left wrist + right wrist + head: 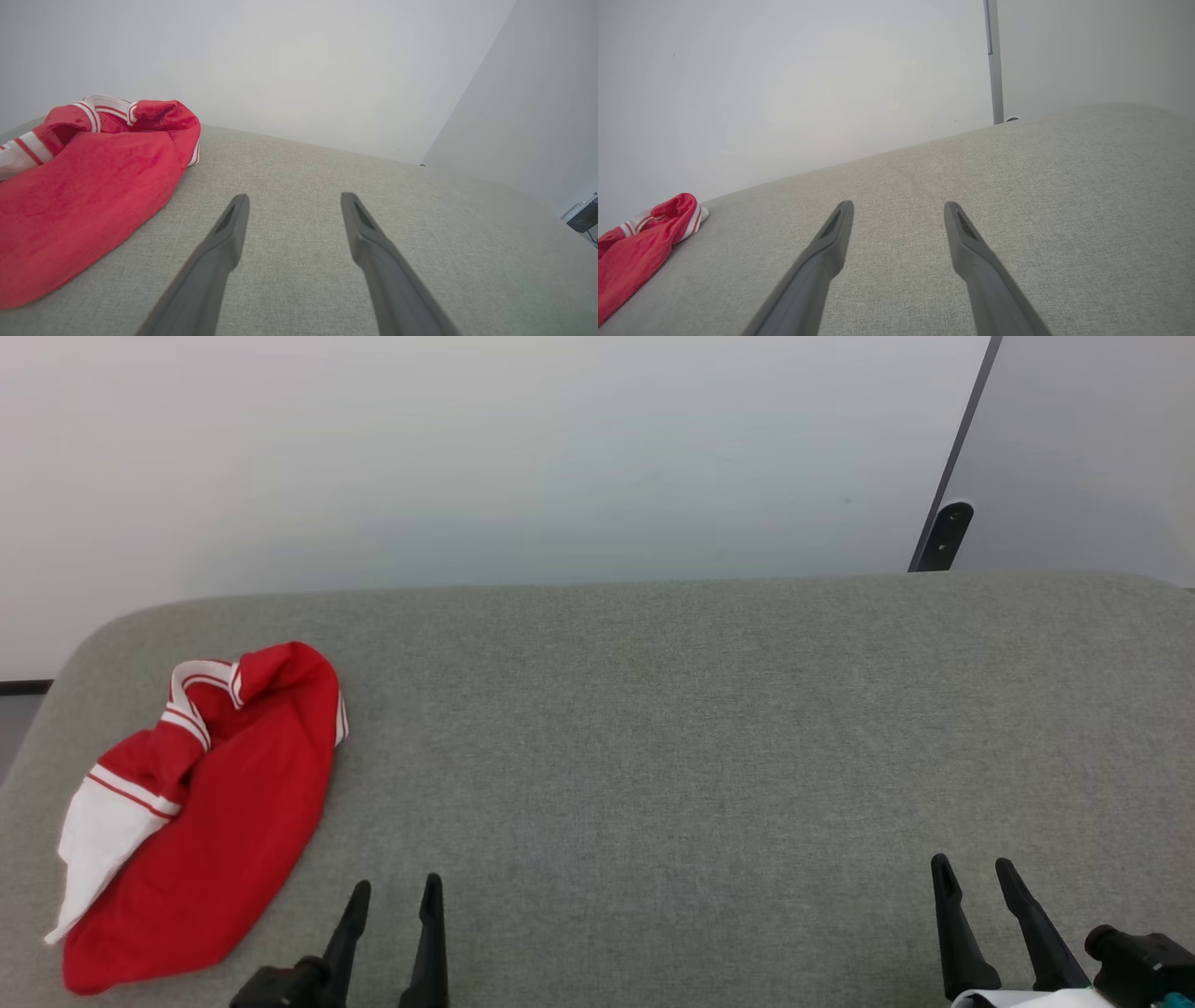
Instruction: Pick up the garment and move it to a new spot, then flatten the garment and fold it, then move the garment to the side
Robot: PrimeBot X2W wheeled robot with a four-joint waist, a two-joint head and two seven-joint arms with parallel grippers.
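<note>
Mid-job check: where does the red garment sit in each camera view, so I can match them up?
Head view: garment at lower left, crumpled.
Left wrist view: garment on the left side, running off the left edge.
Right wrist view: garment at far lower left, cut by the frame.
Shared landmark: the grey fabric surface under it, meeting the pale wall behind.

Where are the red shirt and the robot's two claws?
red shirt (233,803), head view, its red middle.
left gripper (397,883), head view, between its fingertips.
right gripper (973,862), head view, between its fingertips.
</note>
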